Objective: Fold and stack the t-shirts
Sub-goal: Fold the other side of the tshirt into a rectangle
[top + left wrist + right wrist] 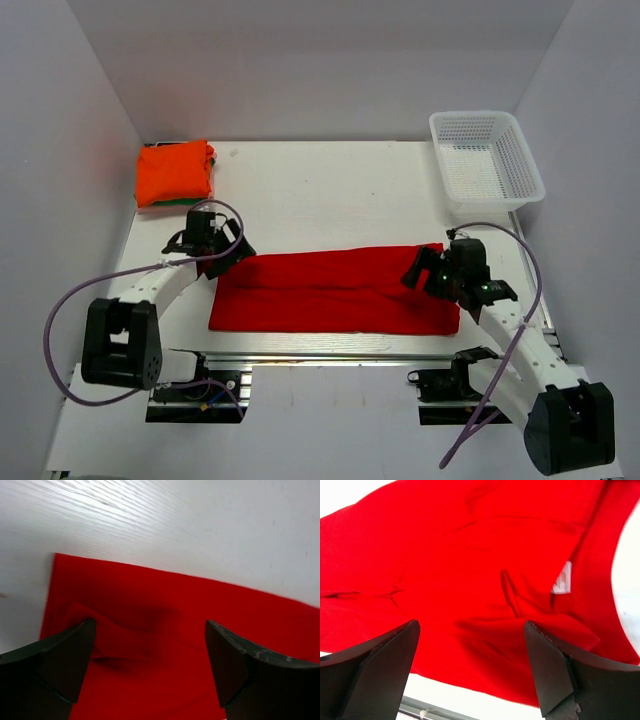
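Red shirt (335, 290) lies flat as a long folded band by table's (330, 190) front edge, white tag (562, 578) at R end. L gripper (150, 625) and R gripper (471, 624) sit over its ends, fingers apart, holding nothing. Orange/green stack (174, 172) in back-left corner, basket (487, 160) back-right.

The spread shirt (335, 290) is plain bright red, its tag (563, 578) white. The folded shirt (174, 172) at the tabletop's (330, 190) far left corner is orange; the basket (487, 160) is white mesh.

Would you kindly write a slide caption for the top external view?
Left tool and right tool, both open, poised at opposite ends of the red t-shirt, folded into a long strip.
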Motion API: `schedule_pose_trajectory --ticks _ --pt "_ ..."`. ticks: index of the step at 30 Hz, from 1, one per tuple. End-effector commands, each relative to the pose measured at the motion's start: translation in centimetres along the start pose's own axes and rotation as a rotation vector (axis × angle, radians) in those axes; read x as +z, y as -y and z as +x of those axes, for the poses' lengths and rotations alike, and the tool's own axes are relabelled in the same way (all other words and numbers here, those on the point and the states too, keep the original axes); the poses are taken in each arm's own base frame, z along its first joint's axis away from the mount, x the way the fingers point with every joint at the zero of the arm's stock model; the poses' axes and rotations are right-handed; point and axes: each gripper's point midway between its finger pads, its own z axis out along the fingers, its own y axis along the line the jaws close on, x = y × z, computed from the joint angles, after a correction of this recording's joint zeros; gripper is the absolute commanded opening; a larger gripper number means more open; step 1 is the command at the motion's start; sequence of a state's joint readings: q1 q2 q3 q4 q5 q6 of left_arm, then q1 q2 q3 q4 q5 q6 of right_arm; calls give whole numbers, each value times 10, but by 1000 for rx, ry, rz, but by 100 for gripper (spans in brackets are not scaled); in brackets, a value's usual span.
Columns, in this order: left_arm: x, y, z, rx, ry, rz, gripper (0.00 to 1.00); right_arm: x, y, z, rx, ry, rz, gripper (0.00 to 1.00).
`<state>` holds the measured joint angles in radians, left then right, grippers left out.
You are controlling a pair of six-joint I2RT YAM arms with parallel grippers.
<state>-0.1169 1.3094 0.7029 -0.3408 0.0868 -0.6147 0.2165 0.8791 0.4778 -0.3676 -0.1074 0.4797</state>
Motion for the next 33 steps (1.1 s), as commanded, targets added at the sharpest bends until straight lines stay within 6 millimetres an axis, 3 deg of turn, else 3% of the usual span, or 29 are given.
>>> schedule_pose_trajectory --ticks 1,5,10,17,22,28,33 --pt "-2 42 -7 110 1 183 100 -1 -25 -34 -67 96 -98 90" --pt "7 44 12 133 -47 193 100 5 -22 -34 -65 82 -77 90" --pt "26 17 45 132 -162 99 100 -1 -30 -66 -124 155 -69 90" --pt "27 -36 85 112 -249 -84 100 12 11 -64 -102 137 139 90" --pt "26 -40 90 111 -259 -91 100 24 18 -57 -96 93 164 90" --pt "27 -37 78 116 -228 -104 100 36 31 -57 -95 78 224 90" --pt "28 -38 76 117 -228 -120 100 47 29 -50 -94 54 193 90"
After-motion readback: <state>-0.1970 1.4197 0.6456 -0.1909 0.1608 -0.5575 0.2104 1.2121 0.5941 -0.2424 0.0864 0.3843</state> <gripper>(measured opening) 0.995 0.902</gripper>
